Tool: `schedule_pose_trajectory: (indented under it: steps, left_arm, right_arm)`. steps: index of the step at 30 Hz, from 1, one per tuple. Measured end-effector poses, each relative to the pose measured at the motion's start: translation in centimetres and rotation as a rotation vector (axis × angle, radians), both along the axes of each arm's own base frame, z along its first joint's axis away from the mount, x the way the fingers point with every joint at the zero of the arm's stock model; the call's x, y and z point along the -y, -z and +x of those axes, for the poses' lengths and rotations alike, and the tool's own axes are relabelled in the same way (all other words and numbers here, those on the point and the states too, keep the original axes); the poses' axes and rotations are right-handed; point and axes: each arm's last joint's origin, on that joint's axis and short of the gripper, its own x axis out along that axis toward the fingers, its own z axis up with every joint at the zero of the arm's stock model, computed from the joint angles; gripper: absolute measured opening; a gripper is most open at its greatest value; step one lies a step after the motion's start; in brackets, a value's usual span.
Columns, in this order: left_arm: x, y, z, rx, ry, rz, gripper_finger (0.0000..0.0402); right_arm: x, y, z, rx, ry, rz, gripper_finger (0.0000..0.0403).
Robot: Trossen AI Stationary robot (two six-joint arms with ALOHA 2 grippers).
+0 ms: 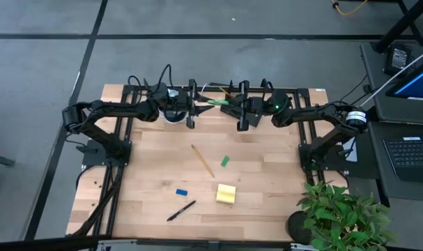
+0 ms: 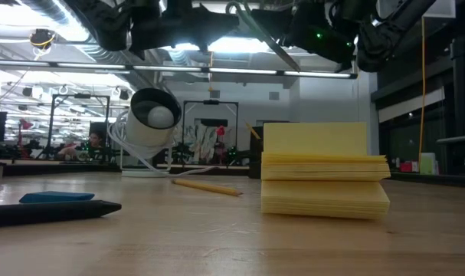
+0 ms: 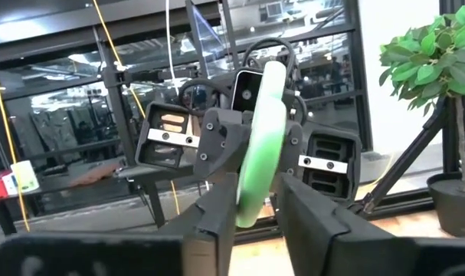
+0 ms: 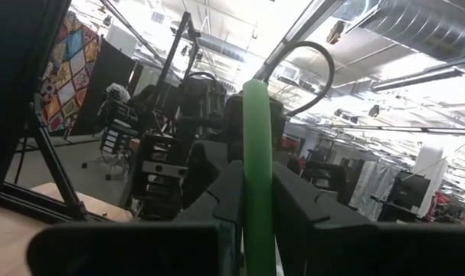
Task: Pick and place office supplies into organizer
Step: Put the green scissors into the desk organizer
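The green-handled scissors (image 1: 218,102) hang in the air over the table's far edge, between my two grippers. My right gripper (image 1: 233,104) comes from the right and is shut on a green handle. My left gripper (image 1: 198,104) faces it from the left; its fingers stand open on either side of the other green handle loop (image 3: 255,153). On the wood lie a pencil (image 1: 203,160), a small green piece (image 1: 225,161), a blue eraser (image 1: 181,192), a black pen (image 1: 181,210) and the yellow sticky pad (image 1: 226,194). In the low view a dark box (image 2: 255,153), likely the organizer, shows behind the pad. My left gripper has the green handle loop (image 3: 251,199) between its fingers, close against one finger (image 3: 217,222); whether it touches I cannot tell. My right gripper pinches a green handle (image 4: 257,176) between its two fingers, coming about level from the table's right. The handle stands edge-on between them, and the scissors are lifted clear of the table.
A white round device (image 1: 173,115) with a dark centre stands at the far edge under my left arm. A potted plant (image 1: 343,216) overhangs the near right corner. The wood between the loose items and the near edge is bare.
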Motion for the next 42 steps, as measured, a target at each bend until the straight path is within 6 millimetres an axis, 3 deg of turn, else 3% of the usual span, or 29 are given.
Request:
schedule_pose_trajectory:
  steps: [5,19,27,31,36,42]
  left_arm:
    - [0.0,-0.1,0.0,0.007,-0.006,0.008,0.0027]
    - [-0.4,-0.1,-0.2,0.006,-0.013,0.004,0.0026]
    - [-1.1,-0.1,-0.5,0.007,-0.035,-0.002,0.0026]
    - [-1.5,-0.1,-0.7,0.007,-0.049,0.001,0.0026]
    - [-2.6,-0.1,-1.3,0.006,-0.086,0.003,0.0026]
    - [-4.2,-0.1,-2.2,0.010,-0.157,-0.012,0.0026]
  right_arm:
    - [0.0,0.0,0.0,0.000,-0.003,0.003,0.0047]
    - [0.0,0.0,0.0,-0.005,0.000,0.010,0.0048]
    - [0.2,0.0,0.0,-0.004,0.017,0.062,0.0187]
    - [0.3,-0.2,-0.2,-0.005,0.023,0.065,0.0230]
    - [-0.1,-1.5,-1.2,-0.055,0.044,0.090,0.0234]
    - [-1.0,-3.3,-3.0,-0.129,0.071,0.085,0.0205]
